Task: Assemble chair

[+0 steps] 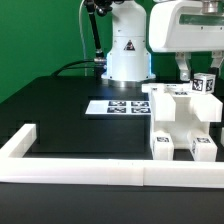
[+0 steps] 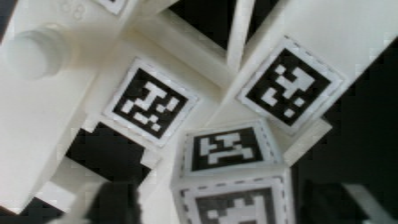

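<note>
Exterior view: the arm's white base (image 1: 125,50) stands at upper centre of the frame, behind a black bench (image 1: 60,112). The claw (image 1: 197,74) hangs at upper right, directly above the chair (image 1: 185,120), a chunky white assembly of blocky parts that rests on the bench at right of centre. Two small tags face the camera on the chair's lower front blocks. A cube-ended piece (image 1: 205,84) bearing a black-and-white tag sits at the top rear of the assembly, level with the grey fingers (image 1: 183,68). The fingers are not yet clamped on this piece. The marker board (image 1: 118,105) lies flat on the bench just left of the chair, in front of the base. A low white border rail (image 1: 70,168) runs across the lower frame and turns back at lower left. Wrist view: white chair parts (image 2: 71,50) fill the picture at close range, carrying four square tags (image 2: 151,100), with dark gaps between the parts.
</note>
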Motion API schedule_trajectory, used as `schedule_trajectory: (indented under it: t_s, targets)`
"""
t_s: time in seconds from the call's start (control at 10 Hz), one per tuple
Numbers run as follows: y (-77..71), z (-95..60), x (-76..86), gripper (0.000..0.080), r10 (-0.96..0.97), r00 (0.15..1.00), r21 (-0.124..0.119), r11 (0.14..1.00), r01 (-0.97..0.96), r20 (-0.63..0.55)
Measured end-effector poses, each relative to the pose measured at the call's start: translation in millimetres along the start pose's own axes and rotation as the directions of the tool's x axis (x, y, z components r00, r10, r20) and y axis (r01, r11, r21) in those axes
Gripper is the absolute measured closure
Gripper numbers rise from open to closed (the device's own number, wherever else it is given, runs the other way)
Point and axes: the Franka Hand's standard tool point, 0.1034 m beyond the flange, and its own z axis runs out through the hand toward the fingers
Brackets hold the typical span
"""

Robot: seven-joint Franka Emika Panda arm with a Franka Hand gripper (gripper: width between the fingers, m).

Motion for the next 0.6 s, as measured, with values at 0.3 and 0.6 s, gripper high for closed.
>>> schedule_trajectory:
  t_s: [0.3, 0.6]
  targets:
    - [-0.4, 0.0, 0.2, 0.0515, 0.156, 0.988, 0.003, 0.988, -0.156, -0.001]
    - [0.0, -0.3, 0.4, 0.0515, 0.435, 0.901, 0.012, 0.901, -0.434, -0.002]
